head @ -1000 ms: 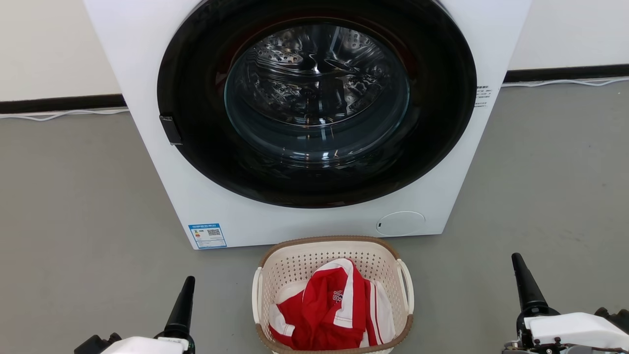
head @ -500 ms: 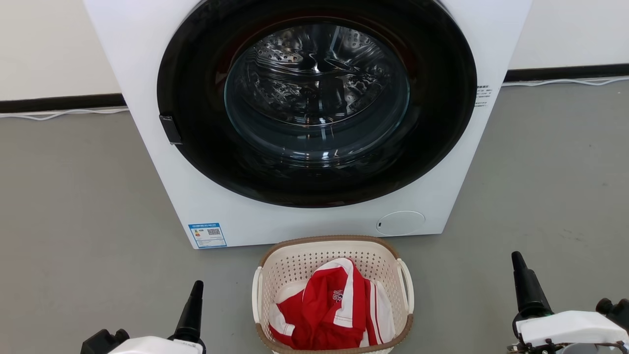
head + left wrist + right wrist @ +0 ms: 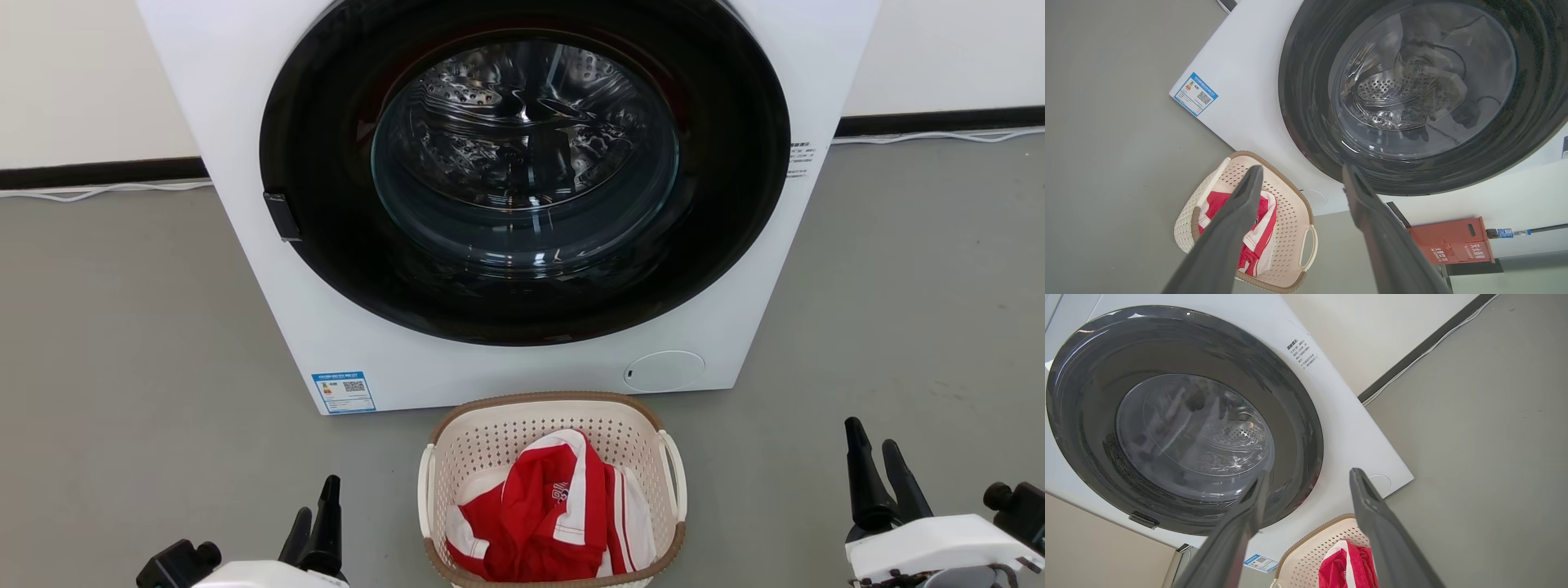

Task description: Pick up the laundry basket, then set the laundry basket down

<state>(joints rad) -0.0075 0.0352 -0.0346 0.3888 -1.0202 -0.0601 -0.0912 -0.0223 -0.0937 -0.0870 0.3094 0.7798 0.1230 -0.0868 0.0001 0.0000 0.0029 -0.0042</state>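
While the head camera looks down, the laundry basket stands on the grey floor just in front of the white washing machine. It is at the bottom middle of the view, below the machine's round dark door. A crumpled red and white garment lies inside it, and a white loop handle sits on each of its two sides. The left tool shows at the lower left, apart from the basket, its two dark fingers pointing up and parted with nothing between them. The right tool shows at the lower right, farther from the basket, its fingers likewise parted and empty. A blue label is stuck at the machine's lower left corner, and a white cable runs along the foot of the wall.

Through the left wrist camera, the left tool's fingers spread wide and grip nothing. One finger crosses in front of the basket's rim and the garment, and the other lies across the lower edge of the machine's door. A red box stands by the wall past the machine.

Through the right wrist camera, the right tool's fingers stand wide apart and empty. Between them, at the bottom edge, the basket's rim and part of the garment show beneath the machine's door.
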